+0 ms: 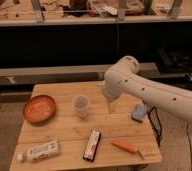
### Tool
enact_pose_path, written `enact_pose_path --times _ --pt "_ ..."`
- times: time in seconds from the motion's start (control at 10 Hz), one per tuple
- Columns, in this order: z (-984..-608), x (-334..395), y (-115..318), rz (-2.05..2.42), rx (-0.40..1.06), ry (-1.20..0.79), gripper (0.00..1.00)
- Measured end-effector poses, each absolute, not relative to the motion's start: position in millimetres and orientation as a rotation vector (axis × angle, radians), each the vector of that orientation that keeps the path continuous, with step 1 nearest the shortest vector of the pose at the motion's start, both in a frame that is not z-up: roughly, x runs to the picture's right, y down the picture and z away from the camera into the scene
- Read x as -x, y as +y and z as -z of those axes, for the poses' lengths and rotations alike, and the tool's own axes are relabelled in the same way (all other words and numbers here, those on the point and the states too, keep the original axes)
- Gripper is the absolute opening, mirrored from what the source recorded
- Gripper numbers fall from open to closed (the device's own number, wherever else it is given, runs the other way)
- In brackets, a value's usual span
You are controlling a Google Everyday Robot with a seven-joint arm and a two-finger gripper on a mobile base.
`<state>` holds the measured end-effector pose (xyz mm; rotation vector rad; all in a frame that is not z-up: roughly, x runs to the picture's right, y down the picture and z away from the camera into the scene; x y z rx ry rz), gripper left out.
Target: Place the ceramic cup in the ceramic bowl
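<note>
Nearest the camera, along the front edge of the wooden surface [64,131], a white labelled bottle [39,150] is lying on its side at the left. A flat black rectangular object [92,145] is lying near the middle, and a small orange carrot-like item [125,146] is lying toward the right corner. The three are sitting apart from one another.

Farther back, across the middle of the surface, the ceramic bowl [39,109] is sitting near the left edge, showing its speckled orange inside. The ceramic cup [81,106] is standing upright just to the right of the bowl. It is outside the bowl with a clear gap between the two. Nothing is gripping the cup.

To the right of the cup, the claw [111,105] is hanging downward from the white arm [154,95], well above the surface and near the cup without touching it. Whether the claw is apart or together cannot be told from this view, and it does not appear to be carrying anything. Beyond the claw, toward the right edge, a blue sponge-like block [139,112] is resting on the surface, partly under the arm. The arm is reaching in from the right side, with its rounded joint [123,75] rising above the far half of the surface.

Behind everything, a long dark workbench [64,20] is running across the background, with cluttered items on top that are too blurred to name.
</note>
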<state>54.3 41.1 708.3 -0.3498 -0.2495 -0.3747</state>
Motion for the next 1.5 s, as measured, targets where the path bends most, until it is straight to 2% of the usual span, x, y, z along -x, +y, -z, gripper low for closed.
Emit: enact_pose_path --times 1.5 --pt "-746 -19 51 0.413 0.393 -0.34 0.8"
